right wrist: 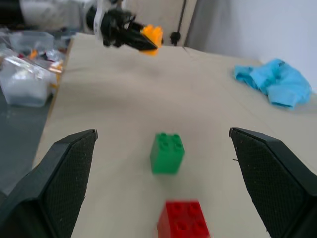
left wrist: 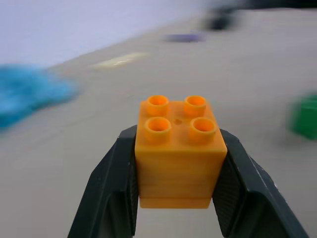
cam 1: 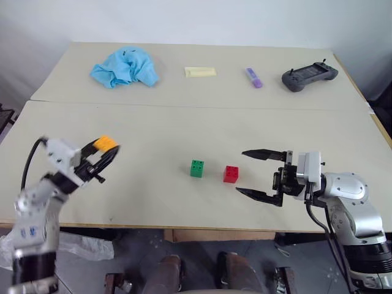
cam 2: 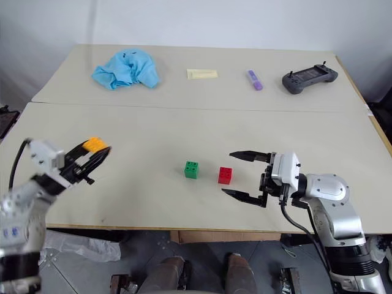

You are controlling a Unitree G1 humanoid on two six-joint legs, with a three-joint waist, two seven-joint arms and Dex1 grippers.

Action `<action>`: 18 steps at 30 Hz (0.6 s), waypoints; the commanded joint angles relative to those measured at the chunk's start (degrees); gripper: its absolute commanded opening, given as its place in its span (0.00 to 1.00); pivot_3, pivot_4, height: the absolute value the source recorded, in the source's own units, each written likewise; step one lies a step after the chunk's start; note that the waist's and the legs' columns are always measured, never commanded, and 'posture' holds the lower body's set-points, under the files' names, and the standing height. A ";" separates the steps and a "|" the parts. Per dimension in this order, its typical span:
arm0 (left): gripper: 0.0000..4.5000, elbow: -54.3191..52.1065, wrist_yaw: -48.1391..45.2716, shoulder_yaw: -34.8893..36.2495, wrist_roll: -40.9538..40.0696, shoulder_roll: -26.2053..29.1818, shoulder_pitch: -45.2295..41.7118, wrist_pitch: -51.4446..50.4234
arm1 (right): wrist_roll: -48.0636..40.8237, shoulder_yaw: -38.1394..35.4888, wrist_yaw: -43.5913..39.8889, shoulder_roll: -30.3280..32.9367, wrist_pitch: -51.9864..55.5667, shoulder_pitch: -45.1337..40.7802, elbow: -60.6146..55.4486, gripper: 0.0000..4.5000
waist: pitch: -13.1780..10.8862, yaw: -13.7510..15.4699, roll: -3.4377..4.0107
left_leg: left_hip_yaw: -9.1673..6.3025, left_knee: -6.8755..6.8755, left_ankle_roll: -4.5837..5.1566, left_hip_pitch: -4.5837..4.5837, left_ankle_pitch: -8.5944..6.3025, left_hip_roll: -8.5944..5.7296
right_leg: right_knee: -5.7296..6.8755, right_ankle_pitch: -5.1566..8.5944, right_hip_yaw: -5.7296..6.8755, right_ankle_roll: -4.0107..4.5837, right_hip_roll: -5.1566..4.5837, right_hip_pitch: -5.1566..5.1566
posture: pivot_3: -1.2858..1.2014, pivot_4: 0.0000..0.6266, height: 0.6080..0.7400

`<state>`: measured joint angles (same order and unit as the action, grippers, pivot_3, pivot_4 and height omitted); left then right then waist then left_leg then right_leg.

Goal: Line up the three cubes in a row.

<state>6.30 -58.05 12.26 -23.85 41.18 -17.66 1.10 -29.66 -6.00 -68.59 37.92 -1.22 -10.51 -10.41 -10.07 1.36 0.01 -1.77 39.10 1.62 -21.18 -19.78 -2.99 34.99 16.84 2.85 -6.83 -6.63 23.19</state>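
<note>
Three cubes, two of them resting on the table [cam 1: 153, 131]: green cube [cam 1: 196, 168] and red cube [cam 1: 231, 174] side by side well in from the front edge, close but apart, studs up. Orange-yellow cube [left wrist: 179, 151] off the surface, clamped between the two black fingers of the left gripper [cam 1: 105, 153], well away to the left of the pair. Seen from the left wrist: pads pressed flat against two opposite side walls, studs free on top, block sitting square and upright in the grip.

Likely light, rigid, hollow plastic; smooth sides, so probably a little slippery under a loose pinch, yet hardly fragile. Best hold judged to be across two flat opposite walls, low enough to stay off the studs, as on the orange-yellow one now. Small footprint, so easily nudged or tipped by a stray fingertip when set down beside a neighbour.

Right gripper [cam 1: 261, 174] level, just right of the red cube, pointing toward it, jaws spread wide and holding nothing.

Farther back, well clear of the work: blue cloth [cam 1: 125, 67], pale yellow rectangle [cam 1: 200, 71], purple marker-like object [cam 1: 254, 77], dark handheld controller [cam 1: 309, 76].
</note>
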 commanded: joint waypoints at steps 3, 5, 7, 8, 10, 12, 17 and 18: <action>0.34 20.30 -20.81 -12.19 6.07 -2.34 -13.08 11.83 | 0.52 -3.67 0.91 1.05 -2.08 2.51 -0.05 1.00 | 0.08 -0.94 0.15 | 0.18 -0.12 0.05 -0.02 -0.02 0.02 | 0.12 -0.02 0.21 -0.05 0.13 0.12 | 0.52 0.24 1.00; 0.34 28.74 -24.12 -14.32 8.12 -4.30 -18.17 15.95 | 0.81 -4.25 2.08 0.95 -2.19 3.93 -1.24 1.00 | 0.04 -1.13 0.08 | 0.22 -0.07 0.05 -0.11 -0.02 0.05 | 0.25 -0.02 0.37 -0.05 0.31 0.23 | 0.52 0.24 1.00; 0.34 36.49 -25.00 -15.50 10.14 -6.41 -22.55 19.48 | 0.85 -4.95 3.45 0.86 -2.02 5.86 -3.14 1.00 | 0.00 -1.23 0.02 | 0.33 -0.04 0.07 -0.12 -0.01 0.06 | 0.35 -0.02 0.37 -0.06 0.37 0.26 | 0.52 0.24 1.00; 0.34 40.14 -25.14 -15.98 11.17 -7.46 -24.56 21.03 | 0.86 -5.42 4.16 0.83 -1.90 7.06 -4.25 1.00 | -0.01 -1.21 0.00 | 0.34 -0.01 0.07 -0.12 -0.01 0.06 | 0.37 -0.02 0.36 -0.06 0.36 0.27 | 0.52 0.24 1.00; 0.34 45.87 -25.92 -16.56 12.80 -8.81 -27.40 23.44 | 0.83 -6.22 5.50 0.83 -1.54 9.40 -6.39 1.00 | -0.02 -1.01 -0.02 | 0.40 0.02 0.12 -0.11 0.02 0.02 | 0.44 -0.02 0.32 -0.08 0.33 0.27 | 0.52 0.24 1.00; 0.34 49.90 -26.31 -16.88 14.18 -9.62 -29.10 25.42 | 0.83 -7.01 6.74 0.88 -1.35 11.49 -8.07 1.00 | -0.02 -0.87 -0.02 | 0.43 0.03 0.15 -0.10 0.02 0.01 | 0.46 -0.03 0.27 -0.11 0.31 0.27 | 0.52 0.24 1.00; 0.34 55.64 -26.70 -15.84 15.00 -10.79 -31.44 26.36 | 0.94 -8.27 8.91 1.04 -1.33 14.70 -10.34 1.00 | -0.03 -0.23 -0.05 | 0.50 0.07 0.20 -0.06 0.01 0.00 | 0.51 -0.04 0.18 -0.13 0.30 0.29 | 0.52 0.24 1.00; 0.34 56.16 -26.81 -15.64 15.03 -10.91 -31.70 26.37 | 0.90 -8.36 9.10 1.13 -1.36 14.97 -10.48 1.00 | -0.03 -0.16 -0.05 | 0.52 0.08 0.21 -0.06 0.01 0.00 | 0.52 -0.05 0.15 -0.14 0.31 0.29 | 0.52 0.24 1.00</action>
<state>61.36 -84.48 -4.27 -9.42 29.92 -48.93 27.07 -28.26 -12.36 -60.23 38.52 -2.32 3.99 -18.78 -10.10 1.20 -0.03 -1.22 39.19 1.83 -21.22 -19.76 -2.99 35.52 16.79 2.98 -6.98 -6.33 23.48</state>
